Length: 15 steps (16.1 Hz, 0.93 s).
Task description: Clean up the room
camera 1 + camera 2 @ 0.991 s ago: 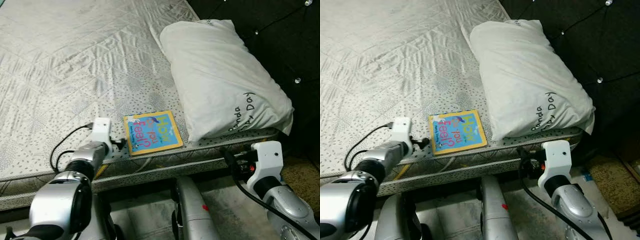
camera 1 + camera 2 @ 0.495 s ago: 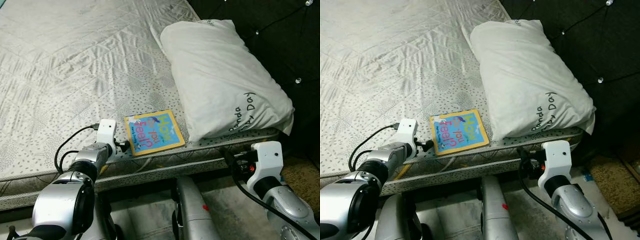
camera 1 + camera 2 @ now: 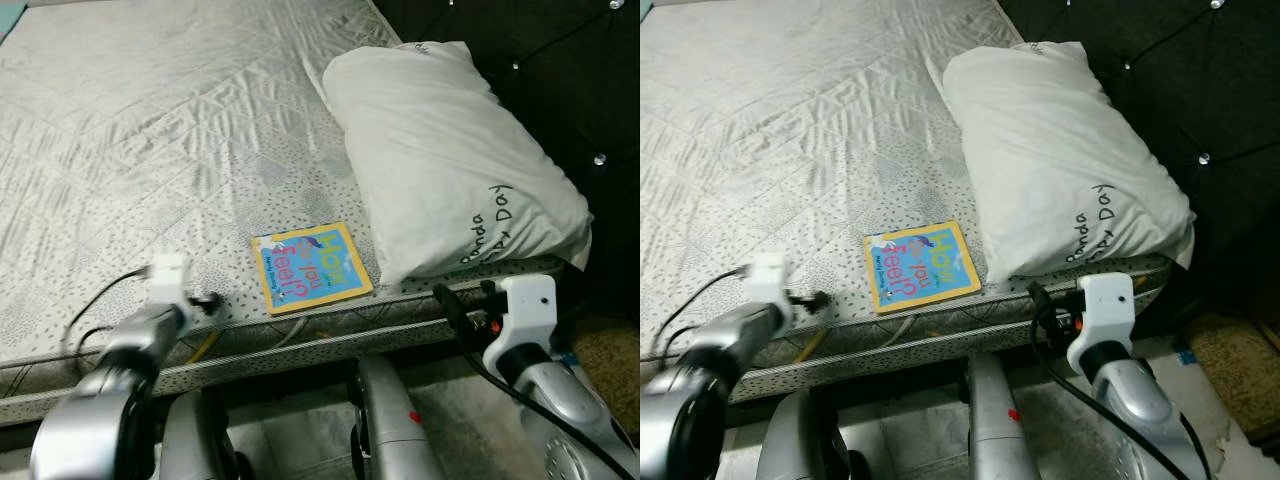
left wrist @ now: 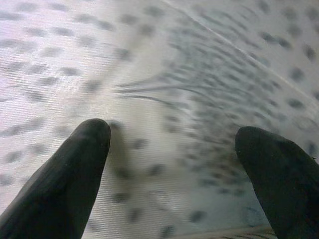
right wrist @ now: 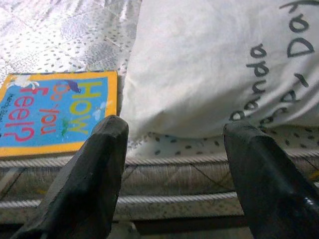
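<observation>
A: Where does the book [image 3: 311, 266] lie?

B: Flat on the mattress [image 3: 150, 130], cover up, right at the mattress's near edge. The white pillow [image 3: 455, 160] sits just beside it on the robot's right, and in the right wrist view the pillow's bulge seems to touch or slightly overhang the book's edge, though that is hard to tell for sure.

A: And which way does it point?

B: Its long axis runs roughly along the near edge of the mattress, turned a little so the end nearer the pillow sits slightly farther from the edge. The title letters read sideways from the robot's head, their tops toward the pillow.

A: What about the left pincer [image 4: 174, 164]?

B: It hovers low over the spotted mattress cover, to the left of the book and apart from it. Its two black fingers [image 4: 65, 184] stand wide apart with nothing between them.

A: The right pincer [image 5: 174, 174]?

B: It is below the mattress edge, level with the piped side of the mattress, aimed at the mattress side beneath the pillow, to the right of the book. Its fingers [image 5: 84, 184] are spread too, empty, and well short of the book.
</observation>
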Available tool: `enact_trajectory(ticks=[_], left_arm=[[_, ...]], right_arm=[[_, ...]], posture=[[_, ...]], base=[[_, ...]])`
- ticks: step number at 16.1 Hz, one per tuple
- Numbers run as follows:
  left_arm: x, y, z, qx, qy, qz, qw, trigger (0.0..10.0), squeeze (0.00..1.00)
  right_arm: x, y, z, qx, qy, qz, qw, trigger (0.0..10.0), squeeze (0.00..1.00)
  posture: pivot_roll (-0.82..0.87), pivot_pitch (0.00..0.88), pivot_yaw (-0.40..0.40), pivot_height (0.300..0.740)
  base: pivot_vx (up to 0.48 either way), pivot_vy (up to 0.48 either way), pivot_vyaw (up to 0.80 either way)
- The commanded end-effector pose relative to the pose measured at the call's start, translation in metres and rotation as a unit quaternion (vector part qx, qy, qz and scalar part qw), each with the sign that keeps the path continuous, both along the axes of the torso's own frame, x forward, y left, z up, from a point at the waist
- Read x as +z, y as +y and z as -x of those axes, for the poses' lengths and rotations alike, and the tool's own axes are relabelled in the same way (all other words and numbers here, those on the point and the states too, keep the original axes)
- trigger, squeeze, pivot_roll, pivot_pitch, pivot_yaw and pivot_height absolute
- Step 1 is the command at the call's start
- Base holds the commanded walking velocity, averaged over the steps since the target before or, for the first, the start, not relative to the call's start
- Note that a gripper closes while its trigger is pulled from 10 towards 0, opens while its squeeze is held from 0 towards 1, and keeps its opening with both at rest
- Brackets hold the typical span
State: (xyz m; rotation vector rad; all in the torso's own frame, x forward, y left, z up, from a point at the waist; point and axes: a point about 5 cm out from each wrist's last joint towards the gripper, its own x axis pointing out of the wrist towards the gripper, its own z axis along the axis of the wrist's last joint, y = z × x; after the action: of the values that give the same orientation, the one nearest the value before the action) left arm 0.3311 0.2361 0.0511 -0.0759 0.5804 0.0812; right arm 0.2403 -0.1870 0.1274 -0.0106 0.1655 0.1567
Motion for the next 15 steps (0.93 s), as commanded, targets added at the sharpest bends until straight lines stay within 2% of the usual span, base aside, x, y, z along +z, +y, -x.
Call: enact_trajectory(ticks=[1, 2, 5, 6, 8, 9, 10, 13, 15], left_arm=[[0.005, 0.004, 0.004, 0.018, -0.032, 0.011, 0.999, 10.0, 0.00], [0.016, 0.001, 0.019, 0.020, -0.105, 0.014, 0.994, 10.0, 0.00], [0.034, -0.016, 0.047, -0.005, -0.217, -0.012, 0.976, 10.0, 0.00], [0.040, -0.022, 0.056, -0.035, -0.249, -0.042, 0.967, 10.0, 0.00], [0.044, -0.029, 0.061, -0.031, -0.252, -0.032, 0.967, 10.0, 0.00], [0.046, -0.035, 0.059, -0.044, -0.254, -0.040, 0.965, 10.0, 0.00], [0.045, -0.041, 0.057, -0.055, -0.245, -0.029, 0.967, 10.0, 0.00], [0.054, -0.041, 0.050, -0.048, -0.266, -0.025, 0.962, 10.0, 0.00], [0.057, -0.043, 0.052, -0.057, -0.270, -0.018, 0.961, 10.0, 0.00]], right_arm=[[-0.002, 0.001, -0.001, 0.000, 0.000, -0.002, 1.000, 10.0, 0.00], [-0.002, 0.005, -0.008, 0.001, -0.007, -0.008, 1.000, 10.0, 0.00], [0.004, 0.018, -0.027, 0.004, -0.024, -0.033, 0.999, 10.0, 0.00], [0.007, 0.024, -0.033, 0.005, -0.033, -0.047, 0.998, 10.0, 0.00], [0.011, 0.031, -0.042, 0.010, -0.046, -0.056, 0.997, 10.0, 0.00], [0.013, 0.036, -0.048, 0.010, -0.053, -0.066, 0.996, 10.0, 0.00], [0.013, 0.039, -0.051, 0.010, -0.057, -0.074, 0.996, 10.0, 0.00], [0.021, 0.040, -0.056, -0.005, -0.078, -0.087, 0.993, 10.0, 0.00], [0.022, 0.036, -0.057, -0.015, -0.085, -0.088, 0.992, 10.0, 0.00]], posture=[[-0.24, 0.087, 0.024, 0.567], [-0.22, 0.073, 0.024, 0.567], [-0.18, 0.036, 0.026, 0.567], [-0.17, 0.025, 0.027, 0.567], [-0.15, 0.001, 0.025, 0.567], [-0.15, 0.000, 0.028, 0.567], [-0.14, 0.000, 0.030, 0.567], [-0.15, 0.000, 0.041, 0.567], [-0.15, 0.000, 0.046, 0.567]], base=[[0.000, 0.000, 0.00], [0.000, 0.000, 0.00], [0.000, 0.000, 0.00], [0.000, 0.000, 0.00], [0.000, 0.000, 0.00], [0.000, 0.000, 0.00], [0.000, 0.000, 0.00], [0.000, 0.000, 0.00], [0.000, 0.000, 0.00]])
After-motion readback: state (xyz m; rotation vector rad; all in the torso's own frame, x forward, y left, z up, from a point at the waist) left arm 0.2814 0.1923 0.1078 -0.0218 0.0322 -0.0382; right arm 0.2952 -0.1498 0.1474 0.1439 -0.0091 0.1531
